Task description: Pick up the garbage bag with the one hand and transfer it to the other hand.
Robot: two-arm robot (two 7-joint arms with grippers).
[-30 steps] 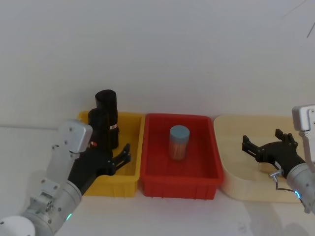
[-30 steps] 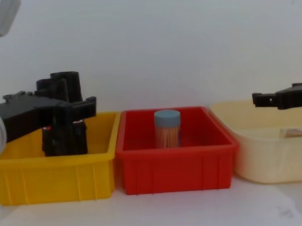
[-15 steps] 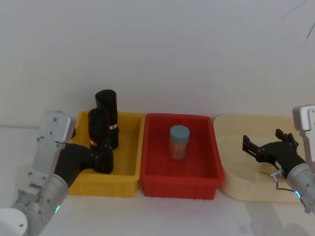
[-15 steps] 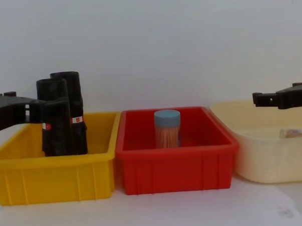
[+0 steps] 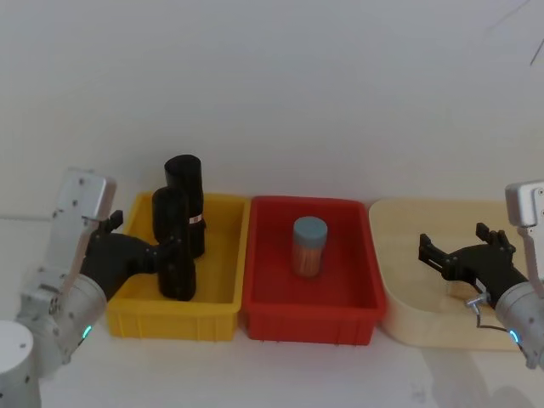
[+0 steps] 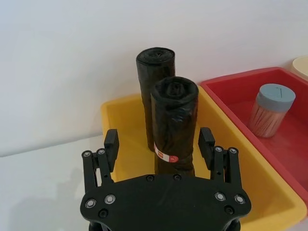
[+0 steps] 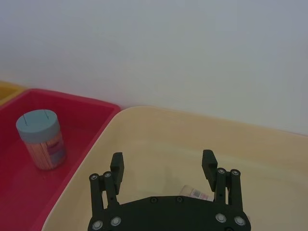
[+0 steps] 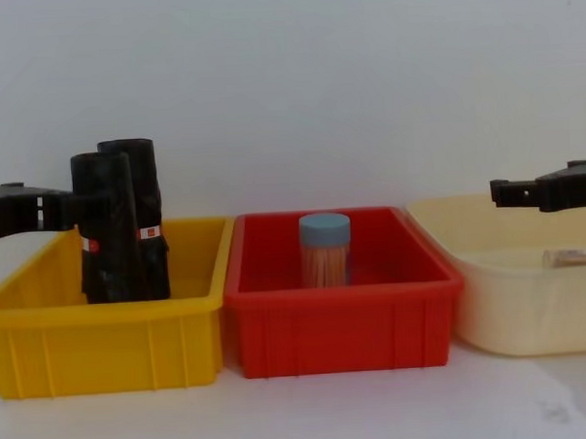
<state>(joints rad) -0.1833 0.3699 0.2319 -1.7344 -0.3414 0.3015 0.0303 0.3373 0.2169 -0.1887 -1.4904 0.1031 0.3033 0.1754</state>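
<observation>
Wide open and empty, the left pincer (image 6: 159, 140) should squarely straddle the front garbage bag (image 6: 174, 120) in the yellow bin (image 5: 174, 321) before closing; the open right pincer (image 7: 162, 158) idles well right of it.

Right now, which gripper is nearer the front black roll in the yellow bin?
Left. The left gripper has open jaws either side of the roll; the right gripper hangs over the cream tray.

**Left gripper at the front roll**

The left gripper (image 5: 172, 257) reaches into the yellow bin (image 5: 218, 248); the bag (image 5: 170, 217) stands upright at its jaws, contact unclear; a second roll (image 5: 184, 183) stands just beyond them; the right gripper (image 5: 453, 246) hovers over the tray (image 5: 416, 299), jaws apart.
</observation>
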